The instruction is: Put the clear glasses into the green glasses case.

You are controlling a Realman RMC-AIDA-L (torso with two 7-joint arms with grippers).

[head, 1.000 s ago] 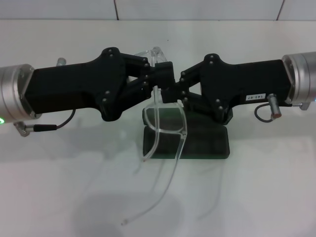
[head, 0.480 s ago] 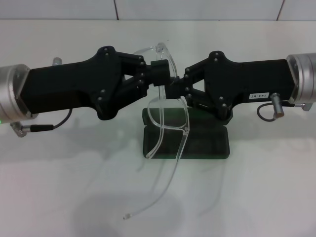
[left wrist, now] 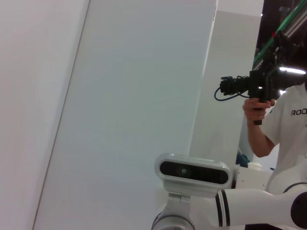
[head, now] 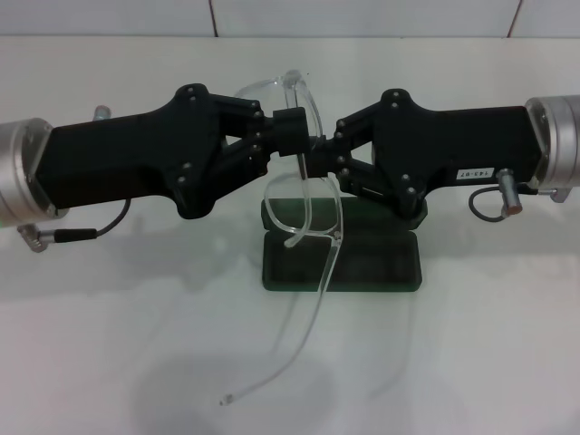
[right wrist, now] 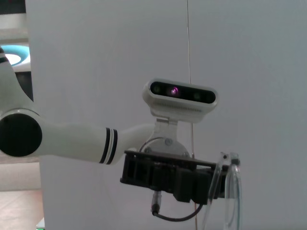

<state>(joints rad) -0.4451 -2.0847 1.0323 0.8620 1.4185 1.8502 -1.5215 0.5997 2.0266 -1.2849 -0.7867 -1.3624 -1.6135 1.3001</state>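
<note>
Left pincer point(head: 299, 127), clear glasses point(head: 308, 195), right pincer point(head: 317, 163)

Against a plain white wall, the left gripper point(right wrist: 218, 184) grips the clear glasses point(right wrist: 229, 191) at its tip, below the robot's white wrist camera point(right wrist: 181, 98).

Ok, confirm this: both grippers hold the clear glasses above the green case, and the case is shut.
Not quite. The green glasses case lies open, as the head view shows. The rest stands: the left gripper and right gripper hold the clear glasses above it.
</note>
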